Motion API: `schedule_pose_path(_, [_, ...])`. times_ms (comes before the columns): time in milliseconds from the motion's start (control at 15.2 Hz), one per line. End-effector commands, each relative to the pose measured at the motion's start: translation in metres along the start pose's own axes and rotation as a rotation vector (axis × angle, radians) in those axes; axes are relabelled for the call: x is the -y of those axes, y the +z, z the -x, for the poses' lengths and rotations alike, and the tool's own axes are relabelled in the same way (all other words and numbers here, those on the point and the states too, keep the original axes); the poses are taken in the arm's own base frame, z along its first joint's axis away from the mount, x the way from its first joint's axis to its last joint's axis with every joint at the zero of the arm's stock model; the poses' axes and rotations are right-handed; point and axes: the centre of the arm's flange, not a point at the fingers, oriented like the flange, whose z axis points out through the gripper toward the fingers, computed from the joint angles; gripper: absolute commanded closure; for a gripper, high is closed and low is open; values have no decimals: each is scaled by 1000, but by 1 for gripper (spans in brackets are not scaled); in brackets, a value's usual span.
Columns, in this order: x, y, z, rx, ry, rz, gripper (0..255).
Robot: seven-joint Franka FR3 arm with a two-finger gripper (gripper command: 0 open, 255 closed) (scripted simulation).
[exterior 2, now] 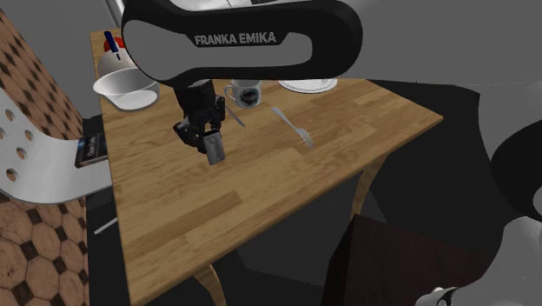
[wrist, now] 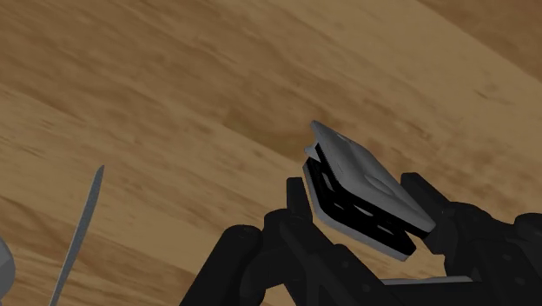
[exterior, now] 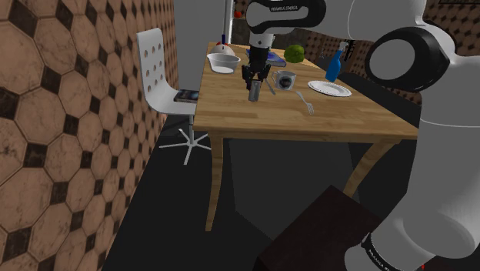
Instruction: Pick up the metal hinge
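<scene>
Jaws were closed on the folded grey hinge [wrist: 369, 187], which you held in the gripper [exterior 2: 208, 137] over the table's [exterior 2: 261, 200] middle, near the mug [exterior 2: 244, 92]; stiff, thin and probably slick, it wanted pinching flat across both leaves.

Arm [exterior: 286, 14] extended downward, jaws clasping hinge [wrist: 369, 176]

Light was uneven. The tabletop [exterior: 308, 123] was fairly bright, while the floor [exterior: 161, 208] under it lay in deep shade. The gripper [wrist: 356, 198] read as near-featureless black; the hinge [wrist: 366, 170] it clasped showed a paler outer face.
</scene>
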Motion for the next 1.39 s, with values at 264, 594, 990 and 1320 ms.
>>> schedule_pose_path(264, [0, 0, 0, 0, 0, 0, 255])
schedule_pose_path(594, [-2, -20, 0, 0, 0, 0, 255])
schedule_pose_path(990, [-2, -52, 0, 0, 0, 0, 255])
schedule_pose_path(1320, [-2, -78, 0, 0, 0, 0, 255])
